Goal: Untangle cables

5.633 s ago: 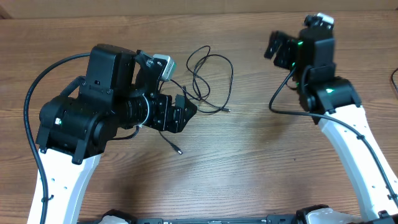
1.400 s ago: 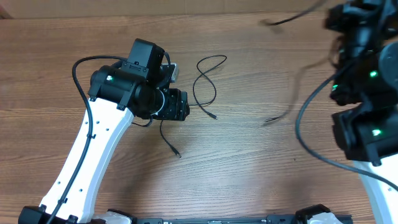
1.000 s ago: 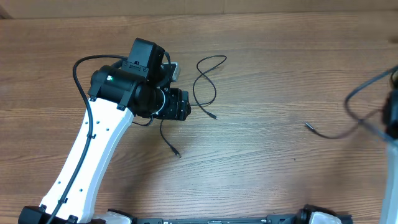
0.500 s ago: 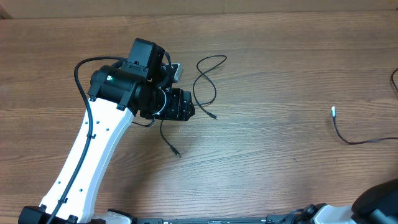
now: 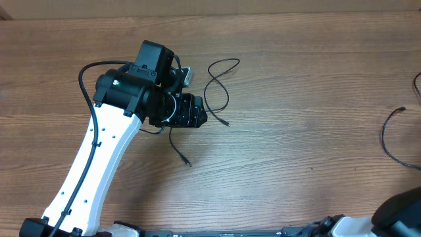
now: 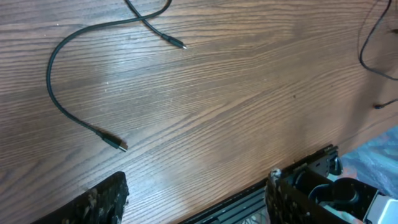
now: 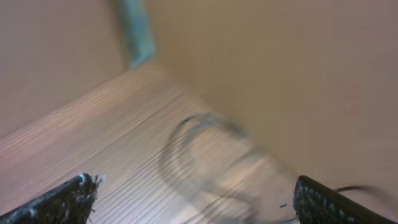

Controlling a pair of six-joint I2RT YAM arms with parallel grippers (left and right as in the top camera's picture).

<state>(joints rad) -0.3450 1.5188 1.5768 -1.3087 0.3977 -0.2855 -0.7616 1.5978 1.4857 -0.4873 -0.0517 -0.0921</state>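
Two fingers of the left hand (image 6: 196,196) stand apart with nothing between them over the brown wood-grain counter (image 5: 296,79). Just beyond one fingertip lies a thin black cord with a small plug (image 6: 111,142), which bows away from the hand to cross itself, so the left arm looks best placed for that crossing. A second thin black cord (image 5: 384,138) curls at the counter's far right edge, well apart from the first and nearer the right hand (image 7: 196,186), which is spread wide and empty in a blurred view.
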